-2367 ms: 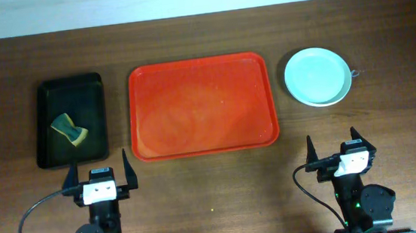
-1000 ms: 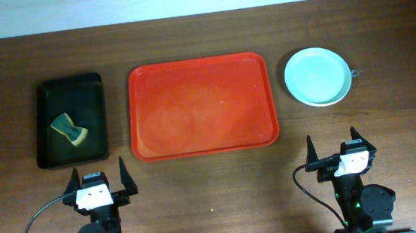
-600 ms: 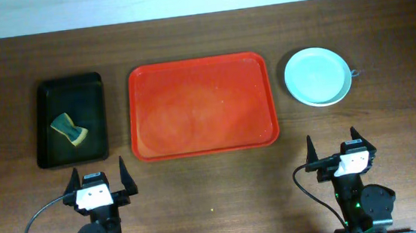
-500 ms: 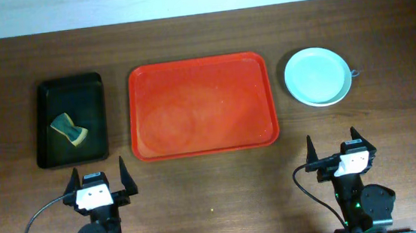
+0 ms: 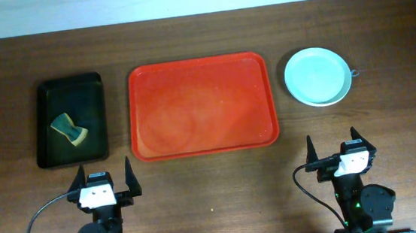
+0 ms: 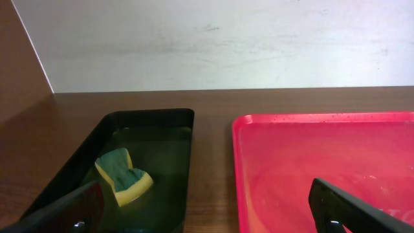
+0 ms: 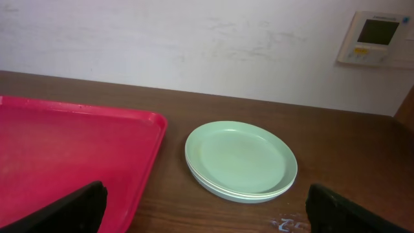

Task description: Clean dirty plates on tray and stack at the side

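The red-orange tray (image 5: 206, 141) lies mid-table with nothing on it; it also shows in the left wrist view (image 6: 323, 162) and the right wrist view (image 7: 65, 155). The plates (image 5: 317, 76) sit in one stack right of the tray, a pale mint-blue one on top; the stack shows in the right wrist view (image 7: 240, 159). My left gripper (image 5: 101, 179) is open and empty at the front edge, below the tray's left corner. My right gripper (image 5: 340, 150) is open and empty at the front, below the stack.
A black tray (image 5: 71, 119) left of the red tray holds a green and yellow sponge (image 5: 69, 129), also in the left wrist view (image 6: 123, 175). A wall runs behind the table. A thermostat panel (image 7: 376, 37) hangs on it at right.
My left gripper shifted slightly lower and toward the front edge. The right arm, tray and plates have not moved.
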Controlling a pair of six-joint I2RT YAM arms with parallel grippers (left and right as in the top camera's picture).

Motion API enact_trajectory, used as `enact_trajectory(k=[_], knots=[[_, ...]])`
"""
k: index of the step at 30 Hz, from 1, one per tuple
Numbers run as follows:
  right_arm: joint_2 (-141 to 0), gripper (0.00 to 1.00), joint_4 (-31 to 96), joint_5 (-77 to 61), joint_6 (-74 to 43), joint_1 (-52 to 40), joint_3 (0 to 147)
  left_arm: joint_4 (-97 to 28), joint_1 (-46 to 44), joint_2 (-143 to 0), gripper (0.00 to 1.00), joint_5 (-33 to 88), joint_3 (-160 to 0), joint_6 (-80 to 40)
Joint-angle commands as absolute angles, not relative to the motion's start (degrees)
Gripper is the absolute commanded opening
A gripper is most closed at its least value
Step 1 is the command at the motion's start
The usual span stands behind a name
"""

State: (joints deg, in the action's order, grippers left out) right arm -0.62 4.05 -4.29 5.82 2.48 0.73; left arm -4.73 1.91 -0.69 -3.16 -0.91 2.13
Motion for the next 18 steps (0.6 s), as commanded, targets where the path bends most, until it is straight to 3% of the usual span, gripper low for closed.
enact_trajectory(k=[1,16,18], knots=[[-0.21,0.99,4.21,-4.01,5.58,2.66,0.32,-4.78,2.15,-0.3,0.99,-2.15,-0.54,2.2],[-0.19,0.99,4.34,-2.48,5.58,2.66,0.32,-4.78,2.13,-0.3,0.99,-2.13,-0.54,2.22],[-0.21,0.99,4.56,-1.61,1.13,2.66,0.32,-4.78,2.13,-0.3,0.99,-2.13,-0.54,2.22]])
